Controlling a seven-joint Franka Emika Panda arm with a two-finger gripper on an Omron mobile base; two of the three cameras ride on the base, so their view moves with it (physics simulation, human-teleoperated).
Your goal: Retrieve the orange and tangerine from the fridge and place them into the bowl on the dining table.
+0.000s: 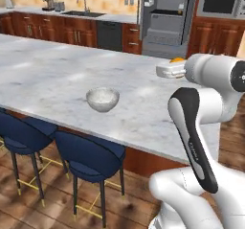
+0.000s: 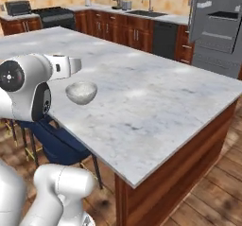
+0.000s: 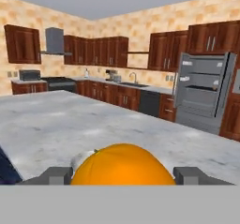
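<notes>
An orange fruit (image 3: 123, 166) is held between the gripper (image 3: 123, 175) fingers above the table (image 1: 57, 74); a bowl (image 1: 102, 99) sits near the tabletop's chair-side edge

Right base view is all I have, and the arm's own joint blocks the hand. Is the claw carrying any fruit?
Observer: Yes. In the hand view the claw is closed on a round orange fruit, with one finger tip on each side. I cannot tell whether it is the orange or the tangerine.
Operator: Is it over the bowl?
Observer: Not judging by the left base view. There the fruit shows well to the right of the bowl, above the marble of the dining table.
</notes>
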